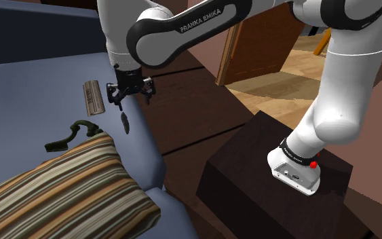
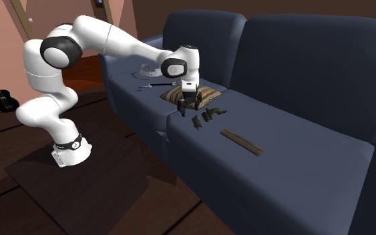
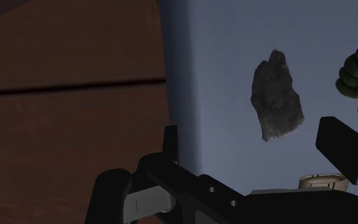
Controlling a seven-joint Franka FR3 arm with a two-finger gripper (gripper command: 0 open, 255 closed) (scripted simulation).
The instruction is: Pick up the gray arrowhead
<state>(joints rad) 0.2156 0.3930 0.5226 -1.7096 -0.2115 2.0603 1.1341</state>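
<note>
Pincer (image 1: pixel 134 97) spread wide, empty; gray arrowhead (image 1: pixel 124 121) just beneath, on sofa (image 1: pixel 20 88).

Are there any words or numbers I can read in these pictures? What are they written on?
"FRANKA EMIKA": white letters on the dark part of the robot arm, seen in the shoulder view.
Tiny marks on the arm's base: too small to read.
No other words, numbers or signs can be read.

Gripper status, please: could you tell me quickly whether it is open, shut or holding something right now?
Gripper: open, holding nothing; the gray arrowhead lies on the blue sofa, not touched by the fingers.
</note>
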